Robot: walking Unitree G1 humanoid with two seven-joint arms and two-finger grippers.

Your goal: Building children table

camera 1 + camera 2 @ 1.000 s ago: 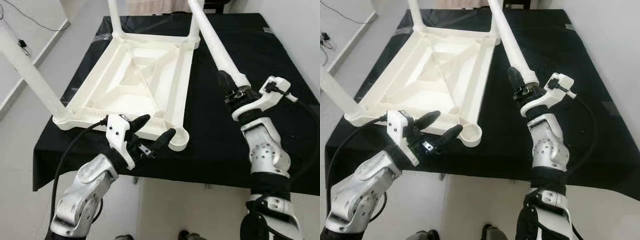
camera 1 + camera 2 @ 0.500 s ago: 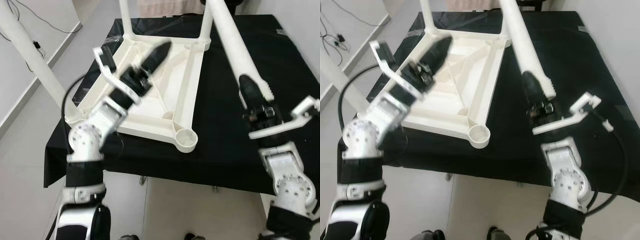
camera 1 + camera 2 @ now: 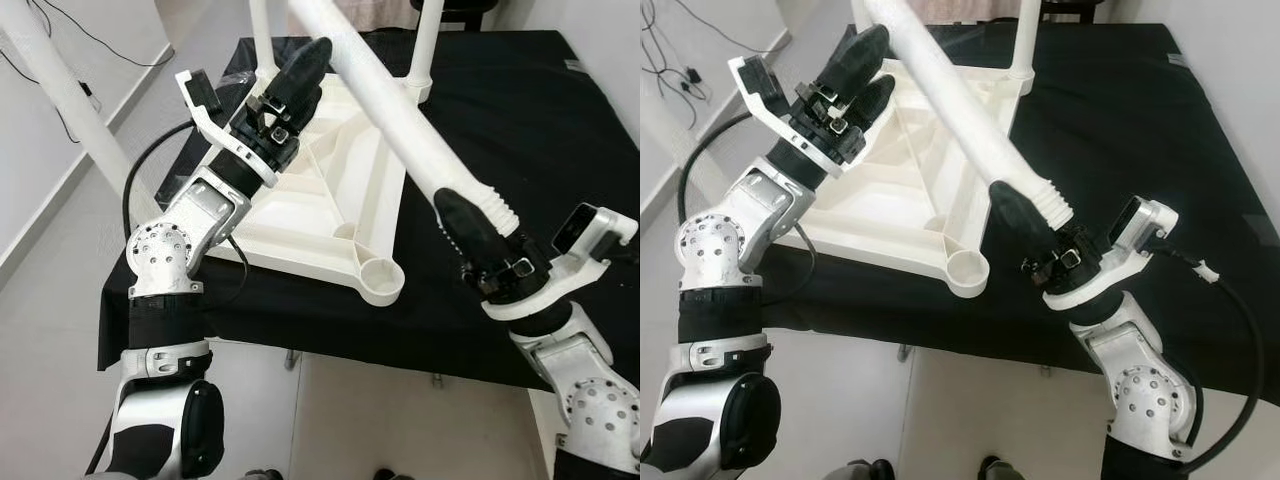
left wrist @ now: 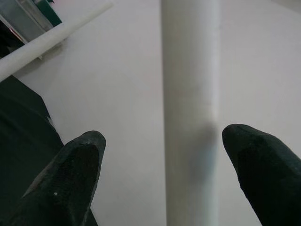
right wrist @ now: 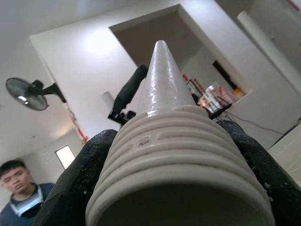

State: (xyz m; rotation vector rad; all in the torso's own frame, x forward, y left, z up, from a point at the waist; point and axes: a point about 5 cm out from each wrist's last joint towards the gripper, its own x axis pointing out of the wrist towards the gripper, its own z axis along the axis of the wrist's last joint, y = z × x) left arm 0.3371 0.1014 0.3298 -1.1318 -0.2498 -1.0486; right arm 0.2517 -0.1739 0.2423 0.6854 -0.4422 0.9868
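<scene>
The white children's table (image 3: 330,190) lies upside down on a black-covered table (image 3: 520,120), with three legs standing up from its corners. Its near right corner socket (image 3: 380,278) holds no leg. My right gripper (image 3: 465,215) is shut on the threaded end of a loose white leg (image 3: 400,110), which slants up and left over the upturned table. In the right wrist view the threaded end (image 5: 178,155) sits between the fingers (image 5: 80,188). My left gripper (image 3: 300,80) is raised and open beside the leg's upper part. In the left wrist view the leg (image 4: 190,117) runs between its fingertips (image 4: 80,160).
An attached leg (image 3: 70,110) rises at the near left corner, with two more (image 3: 262,25) (image 3: 425,45) at the far corners. Bare floor lies left of and in front of the black table. In the right wrist view a person (image 5: 19,188) stands by a wall fan (image 5: 28,89).
My left arm swung up from the table's near edge to above the upturned table. My right gripper tipped the leg over to the left and rose a little. The camera shifted too.
</scene>
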